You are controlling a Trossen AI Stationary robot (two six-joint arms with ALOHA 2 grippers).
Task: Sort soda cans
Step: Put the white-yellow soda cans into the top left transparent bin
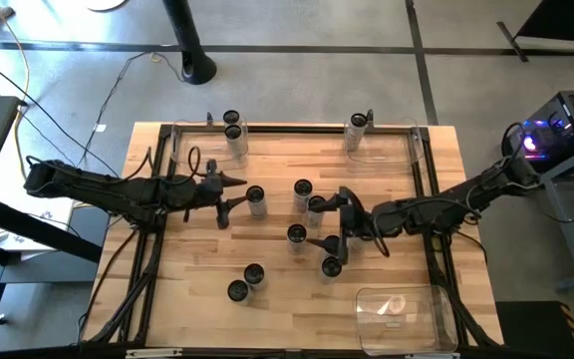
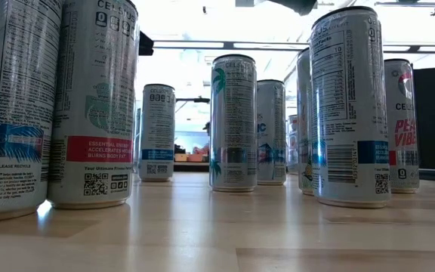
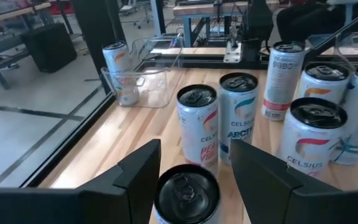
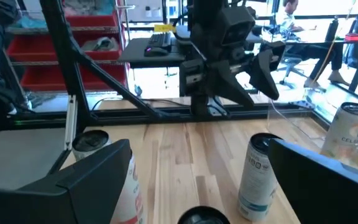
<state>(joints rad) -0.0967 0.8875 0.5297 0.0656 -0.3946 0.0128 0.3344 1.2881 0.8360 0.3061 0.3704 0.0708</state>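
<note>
Soda cans are standing upright mid-table, loosely scattered; two are sitting in the far-left clear bin, one in the far-right bin. Left gripper is hovering above and beside one can, nothing between its fingers, half open. Right gripper is hovering over the centre cluster, jaws spread wide, holding nothing. A third bin is sitting at the near-right corner.

Both arms are dark, nearly black, built of slim jointed segments with black cables trailing along them. The left arm and right arm end in flat, angular, matte black fingers, seemingly plastic.
</note>
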